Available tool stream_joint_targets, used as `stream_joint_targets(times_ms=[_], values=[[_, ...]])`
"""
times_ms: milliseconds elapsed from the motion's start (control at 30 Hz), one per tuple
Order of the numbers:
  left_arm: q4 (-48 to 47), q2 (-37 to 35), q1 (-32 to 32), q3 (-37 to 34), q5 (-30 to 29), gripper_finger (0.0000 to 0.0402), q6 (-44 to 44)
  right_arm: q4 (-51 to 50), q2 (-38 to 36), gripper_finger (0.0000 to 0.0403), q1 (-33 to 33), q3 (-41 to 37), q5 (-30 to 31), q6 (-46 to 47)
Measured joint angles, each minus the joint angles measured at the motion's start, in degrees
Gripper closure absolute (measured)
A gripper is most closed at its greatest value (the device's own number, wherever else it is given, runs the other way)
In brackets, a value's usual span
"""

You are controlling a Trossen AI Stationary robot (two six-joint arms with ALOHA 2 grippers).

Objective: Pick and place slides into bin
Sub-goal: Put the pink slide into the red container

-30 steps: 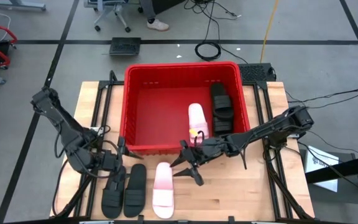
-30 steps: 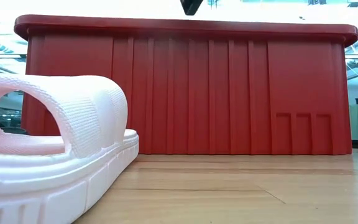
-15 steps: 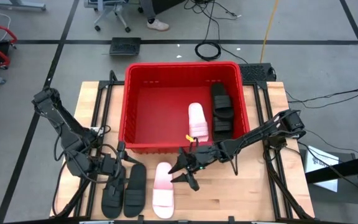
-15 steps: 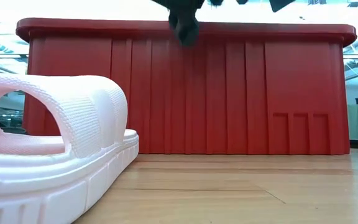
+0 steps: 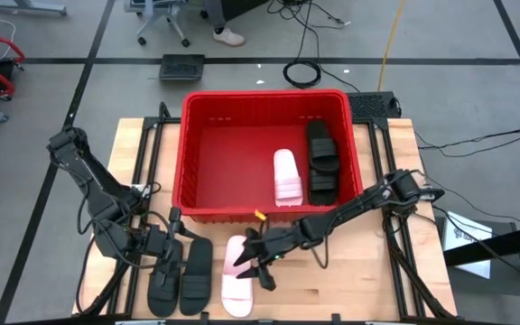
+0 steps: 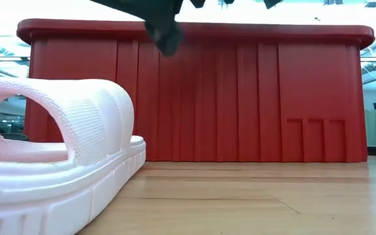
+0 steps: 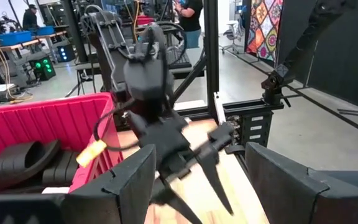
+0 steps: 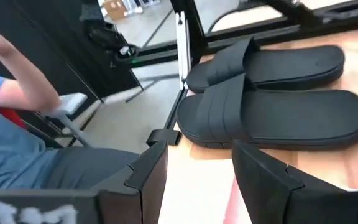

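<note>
No legible writing; right gripper (image 5: pixel 253 267) spread over pale slide (image 5: pixel 236 280)

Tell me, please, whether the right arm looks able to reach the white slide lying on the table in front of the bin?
Probably yes. The right gripper is open and hangs right at the white slide, with nothing between them. The two black slides lie clear on its far side, beside the left gripper.

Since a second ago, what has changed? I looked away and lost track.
The right gripper, open and empty, moved away from the bin to over the white slide on the table. The left gripper, the slides and the bin stayed put.
</note>
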Motion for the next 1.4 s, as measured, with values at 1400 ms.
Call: stream_joint_targets(times_ms=[1400], values=[[1.6, 0.0, -1.1, 0.0, -0.3, 0.0149, 1.6, -16.1, 9.2, 0.0234, -0.6, 8.0, -8.9, 5.9]])
